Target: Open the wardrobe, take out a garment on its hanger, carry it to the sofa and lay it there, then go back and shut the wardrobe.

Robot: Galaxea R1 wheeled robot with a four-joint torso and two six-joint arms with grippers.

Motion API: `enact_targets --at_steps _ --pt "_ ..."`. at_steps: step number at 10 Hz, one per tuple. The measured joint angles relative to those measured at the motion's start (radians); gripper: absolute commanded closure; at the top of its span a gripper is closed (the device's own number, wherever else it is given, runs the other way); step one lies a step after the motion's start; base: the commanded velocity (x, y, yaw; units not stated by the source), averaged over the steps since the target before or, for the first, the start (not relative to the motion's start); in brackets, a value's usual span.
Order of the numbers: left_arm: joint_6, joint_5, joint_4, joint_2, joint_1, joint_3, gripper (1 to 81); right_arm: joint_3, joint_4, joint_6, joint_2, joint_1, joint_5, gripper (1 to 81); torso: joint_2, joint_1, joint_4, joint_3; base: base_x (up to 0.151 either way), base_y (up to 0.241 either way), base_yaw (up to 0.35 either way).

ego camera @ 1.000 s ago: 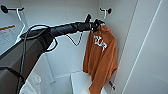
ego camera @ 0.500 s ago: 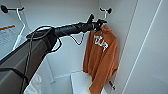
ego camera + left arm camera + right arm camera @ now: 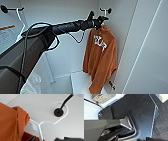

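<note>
Inside the open wardrobe (image 3: 62, 15), going left to right in the head view: a black hook (image 3: 5, 9) on the left side wall carries a white hanger (image 3: 20, 17), and below it a white shirt (image 3: 31, 86) shows at the lower edge. The left arm (image 3: 70, 26) reaches across from the left, its gripper (image 3: 100, 21) up at the neck of the rust-orange sweatshirt (image 3: 100, 60) — whether its fingers are open or closed on anything cannot be told. The sweatshirt hangs in the right corner with white lettering (image 3: 100, 43) across its chest, its hem draping onto a white shelf (image 3: 80, 82). Its thin white hanger (image 3: 41, 125) has its curved top looped around a black wall hook (image 3: 58, 112) in the left wrist view, the orange collar (image 3: 18, 119) bunched just beside the hanger's stem. The right wrist view shows dark robot body — its fingers cannot be made out.
</note>
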Motion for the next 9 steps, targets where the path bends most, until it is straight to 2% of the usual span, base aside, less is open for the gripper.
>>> enact_targets --at_steps 9 --pt "0.000 -0.011 0.026 0.080 -0.016 -0.087 1.0 0.000 0.000 0.000 0.001 -0.005 0.000 1.0 0.000 0.000 0.000 0.000 0.000 0.000 0.000"
